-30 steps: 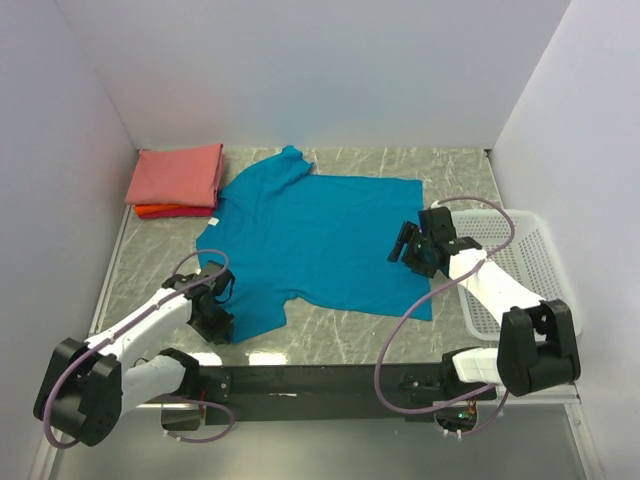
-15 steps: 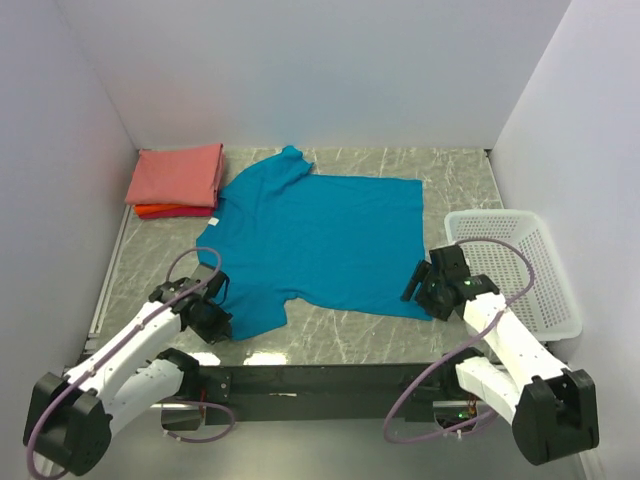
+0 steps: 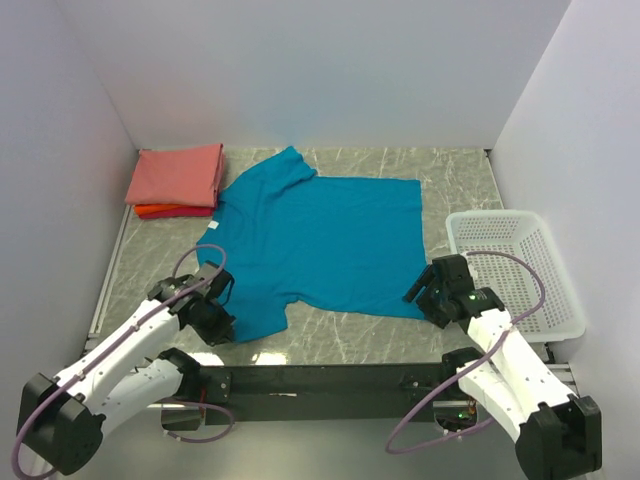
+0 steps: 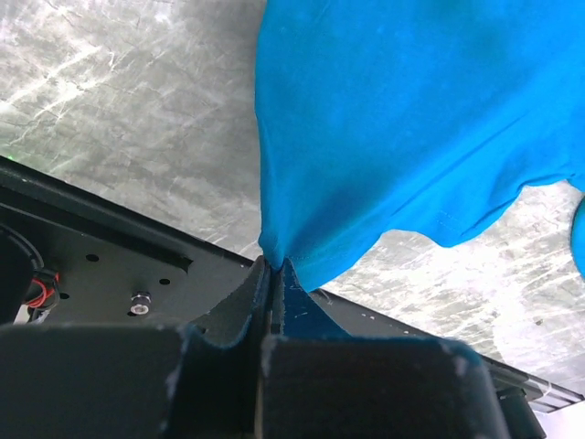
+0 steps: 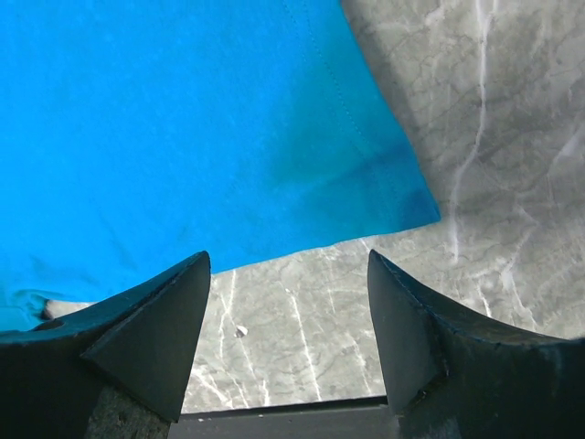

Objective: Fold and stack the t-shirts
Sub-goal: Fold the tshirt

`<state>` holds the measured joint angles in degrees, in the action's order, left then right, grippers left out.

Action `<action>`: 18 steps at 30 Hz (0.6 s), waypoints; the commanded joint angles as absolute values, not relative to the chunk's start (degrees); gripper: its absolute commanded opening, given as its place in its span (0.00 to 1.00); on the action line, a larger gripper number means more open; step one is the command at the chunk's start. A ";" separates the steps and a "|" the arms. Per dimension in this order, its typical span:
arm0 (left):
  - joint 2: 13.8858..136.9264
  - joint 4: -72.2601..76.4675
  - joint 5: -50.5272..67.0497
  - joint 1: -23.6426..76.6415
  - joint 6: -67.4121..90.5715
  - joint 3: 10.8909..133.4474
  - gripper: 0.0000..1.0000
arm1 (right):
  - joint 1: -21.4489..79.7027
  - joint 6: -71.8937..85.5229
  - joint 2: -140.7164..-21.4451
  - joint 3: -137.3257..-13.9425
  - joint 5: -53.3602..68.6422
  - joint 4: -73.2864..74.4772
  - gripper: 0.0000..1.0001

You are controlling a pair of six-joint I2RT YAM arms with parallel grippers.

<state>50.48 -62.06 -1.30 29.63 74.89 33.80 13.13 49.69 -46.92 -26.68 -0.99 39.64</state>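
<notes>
The teal-blue t-shirt (image 3: 315, 240) lies spread flat on the marble table. My left gripper (image 3: 215, 322) is shut on the edge of its near-left sleeve (image 4: 302, 247), pinching a fold of cloth between the fingers. My right gripper (image 3: 420, 290) is open and empty just above the table, at the shirt's near-right hem corner (image 5: 402, 206); the hem lies just beyond its fingertips (image 5: 183, 283). A folded salmon-pink t-shirt (image 3: 178, 175) sits on a folded orange-red one (image 3: 160, 211) at the back left.
A white plastic mesh basket (image 3: 515, 270) stands at the right edge of the table. The black base rail (image 3: 320, 380) runs along the near edge. White walls close the left, back and right sides.
My right arm has drawn back from over the shirt's right side to the near-right hem corner, uncovering the basket. My left gripper has stayed on the sleeve.
</notes>
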 commanded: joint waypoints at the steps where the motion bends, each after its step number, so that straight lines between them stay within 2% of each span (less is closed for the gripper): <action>1: 51.76 -63.38 -2.81 29.88 75.24 35.95 0.01 | 13.18 52.21 -49.29 -24.08 -2.29 39.22 0.75; 13: 53.26 -61.79 -6.41 29.97 75.41 38.85 0.01 | 20.13 56.42 -56.69 -24.43 -7.90 36.30 0.73; 18: 53.70 -61.17 -7.38 29.88 75.15 39.81 0.01 | 20.13 56.43 -58.09 -25.22 -8.52 35.07 0.64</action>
<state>53.60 -61.78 -5.43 29.71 74.83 37.17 19.66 54.85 -56.40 -25.15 -7.16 35.11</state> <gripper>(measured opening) 0.022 0.661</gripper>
